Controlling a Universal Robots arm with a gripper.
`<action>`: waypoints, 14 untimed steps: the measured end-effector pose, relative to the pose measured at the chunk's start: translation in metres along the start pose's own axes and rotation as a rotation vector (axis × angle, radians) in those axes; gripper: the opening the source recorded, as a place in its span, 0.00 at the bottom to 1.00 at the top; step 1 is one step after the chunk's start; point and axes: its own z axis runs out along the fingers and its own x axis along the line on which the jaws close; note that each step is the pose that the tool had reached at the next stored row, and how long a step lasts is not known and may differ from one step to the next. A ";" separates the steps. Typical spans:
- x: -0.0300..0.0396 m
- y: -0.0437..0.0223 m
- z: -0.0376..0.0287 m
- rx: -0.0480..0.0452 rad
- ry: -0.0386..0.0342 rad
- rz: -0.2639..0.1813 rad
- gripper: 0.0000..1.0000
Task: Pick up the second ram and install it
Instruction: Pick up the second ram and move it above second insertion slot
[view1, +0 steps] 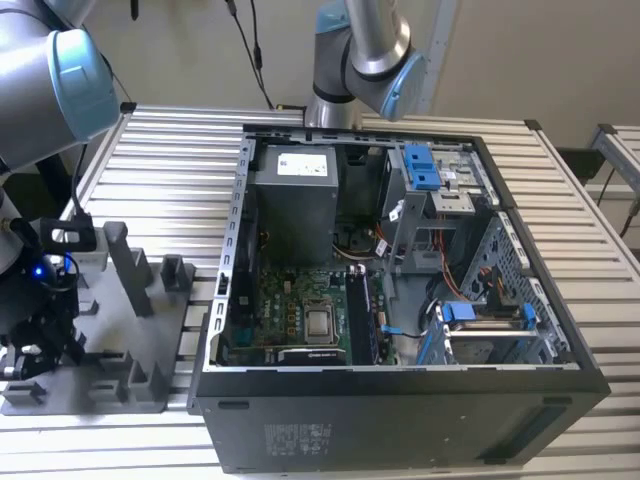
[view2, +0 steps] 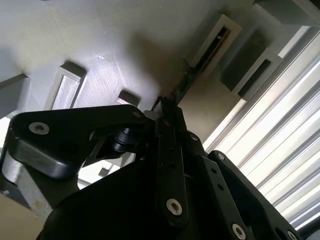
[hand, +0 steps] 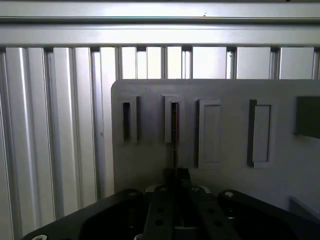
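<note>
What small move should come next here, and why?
Probably a straight pull away from the grey holder, along the slot. The gripper has its jaws apparently closed on the second ram, whose far end seems to sit in that slot, so tilting could bind it.

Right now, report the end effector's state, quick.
End effector: closed on the second ram, a thin dark strip seen edge-on, reaching up to a slot in the grey holder.
</note>
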 end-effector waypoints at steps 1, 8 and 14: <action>0.0000 0.0000 0.0000 0.0000 0.0000 0.000 0.14; 0.0000 0.0000 0.0001 0.0000 0.0001 0.000 0.14; 0.0000 0.0000 0.0001 0.0001 0.0000 0.000 0.14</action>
